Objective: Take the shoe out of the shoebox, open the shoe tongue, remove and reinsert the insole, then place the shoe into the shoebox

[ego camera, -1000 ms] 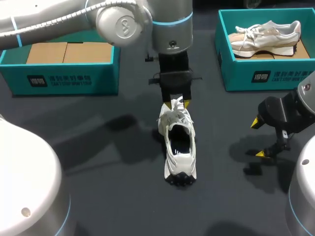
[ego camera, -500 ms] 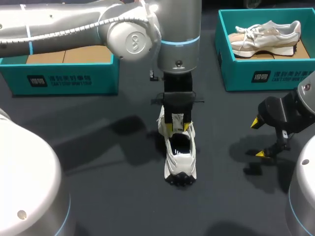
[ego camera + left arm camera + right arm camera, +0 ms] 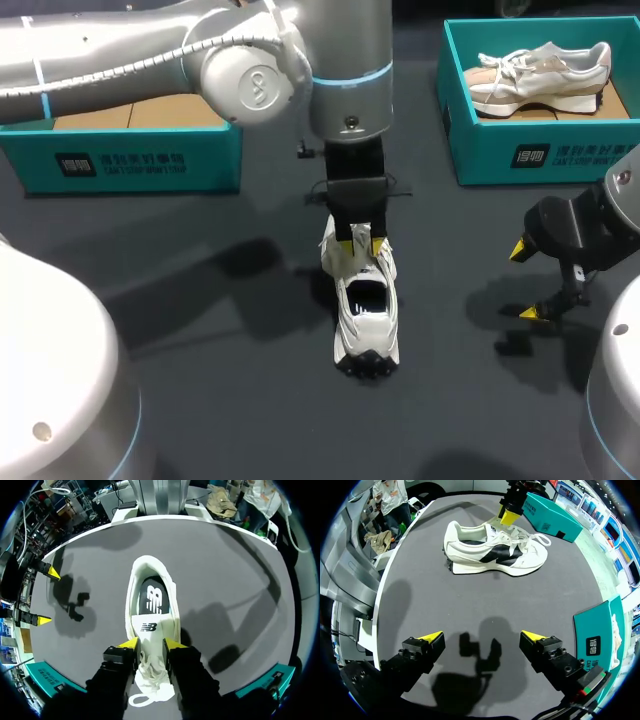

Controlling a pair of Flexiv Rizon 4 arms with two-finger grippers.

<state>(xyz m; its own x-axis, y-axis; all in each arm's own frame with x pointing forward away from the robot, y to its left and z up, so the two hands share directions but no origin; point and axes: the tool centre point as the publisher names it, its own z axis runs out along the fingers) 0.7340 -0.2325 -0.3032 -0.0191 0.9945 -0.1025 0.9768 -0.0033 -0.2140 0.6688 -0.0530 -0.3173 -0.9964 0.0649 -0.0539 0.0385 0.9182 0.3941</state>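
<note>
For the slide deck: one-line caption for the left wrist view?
Left gripper pinches the tongue of the white shoe, insole visible inside.

My worktop (image 3: 200,380) was a dark grey, matt sheet, with soft shadows lying across it. At its far right corner stood a teal box (image 3: 530,155), open at the top, with black print on its front wall. In it lay a spare shoe (image 3: 540,75), white and beige. Its laces were loose toward the left end and its thick pale sole ran along the near side. Brown card showed beneath it. Seen from my right wrist, the box stood at the worktop's edge, with only a sliver of that shoe showing over the rim.
</note>
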